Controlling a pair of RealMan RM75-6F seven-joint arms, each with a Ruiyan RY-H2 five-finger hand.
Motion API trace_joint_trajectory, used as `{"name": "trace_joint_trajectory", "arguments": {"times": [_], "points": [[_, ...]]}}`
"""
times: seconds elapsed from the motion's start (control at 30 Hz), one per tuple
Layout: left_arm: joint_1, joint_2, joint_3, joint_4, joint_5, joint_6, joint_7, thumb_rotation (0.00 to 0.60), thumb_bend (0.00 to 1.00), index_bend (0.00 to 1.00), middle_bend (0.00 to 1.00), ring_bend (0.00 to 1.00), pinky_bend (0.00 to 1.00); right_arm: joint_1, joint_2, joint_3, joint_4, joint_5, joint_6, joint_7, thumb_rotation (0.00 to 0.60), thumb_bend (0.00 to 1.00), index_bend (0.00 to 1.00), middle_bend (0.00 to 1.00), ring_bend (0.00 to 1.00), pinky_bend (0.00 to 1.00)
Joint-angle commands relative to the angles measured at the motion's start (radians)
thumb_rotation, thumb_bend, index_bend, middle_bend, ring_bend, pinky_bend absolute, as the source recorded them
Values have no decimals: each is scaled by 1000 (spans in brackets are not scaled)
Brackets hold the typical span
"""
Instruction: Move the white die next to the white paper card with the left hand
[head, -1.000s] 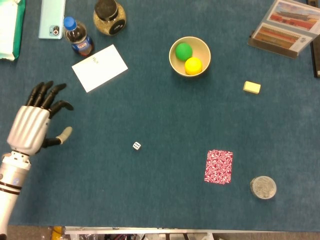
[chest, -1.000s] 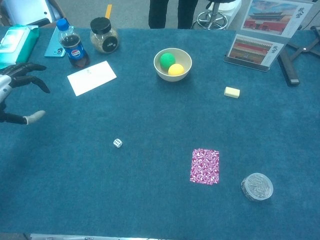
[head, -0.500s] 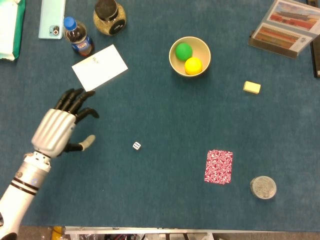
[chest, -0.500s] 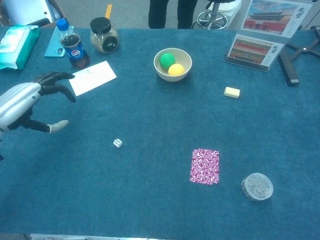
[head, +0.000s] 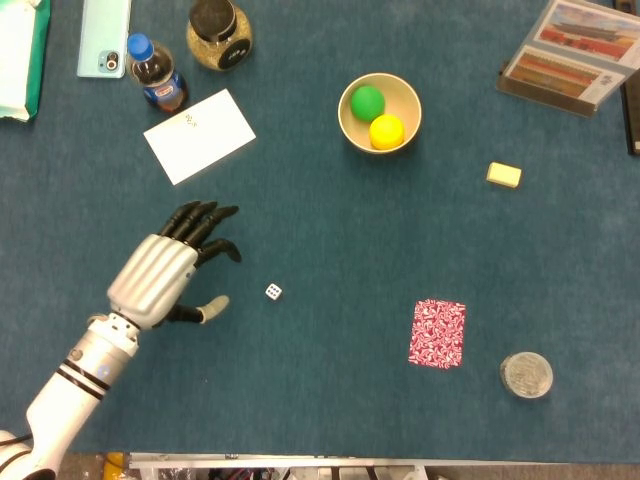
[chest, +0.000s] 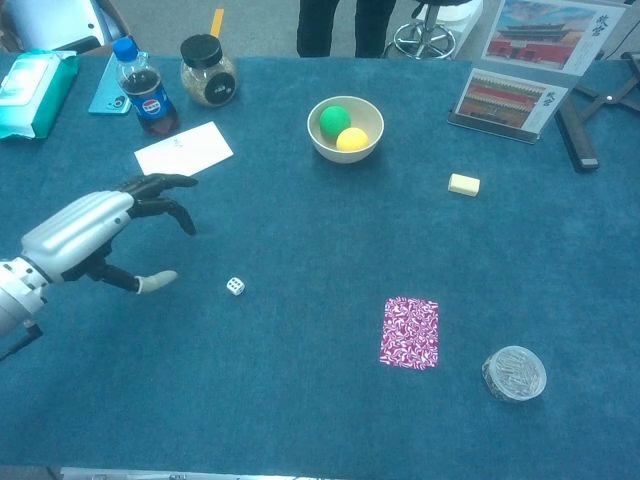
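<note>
One second of travel has carried the robot's left hand (head: 165, 272) from the table's left edge to a spot just left of the white die (head: 273, 292), fingers spread wide and holding nothing. The die sits untouched on the blue felt table (head: 330, 240), apart from the thumb tip, and well below the white paper card (head: 199, 136) that marks its destination. By the look of it, the reach is nearly complete and the pick-up has not begun. The right hand is out of sight in both views.

The hand pairs a ribbed silver back with black fingers and a pale thumb tip. The die is a small hard cube with dark pips; the card is a thin flat rectangle, lying askew beside a cola bottle (head: 156, 75). The table covering looks soft and matte.
</note>
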Motion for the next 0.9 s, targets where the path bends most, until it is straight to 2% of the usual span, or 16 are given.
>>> {"name": "trace_joint_trajectory", "arguments": {"times": [0.03,0.23,0.63,0.77,0.9], "points": [[-10,-10,9,-3,8,-13,-4,597,247,362,67,0,20,0,-1,-1,1,0,1,1,600,0,510,412,261,370],[-35,-40,17,9,22,-41,-13,596,246,365,63,0,20,-4,-1,-2,9,2,6,11,600,0,510,412,261,370],[-68,-112,1,51,-17,-84,2,594,247,373,63,0,20,-10,0,-3,16,3,15,25,600,0,510,412,261,369],[-84,-127,9,98,14,-83,-2,596,246,375,62,0,20,-11,0,-4,20,5,14,30,600,0,510,412,261,370],[-123,-139,31,178,95,-67,-77,600,246,375,59,0,20,-10,-2,-4,24,8,12,32,600,0,510,412,261,370]]}}
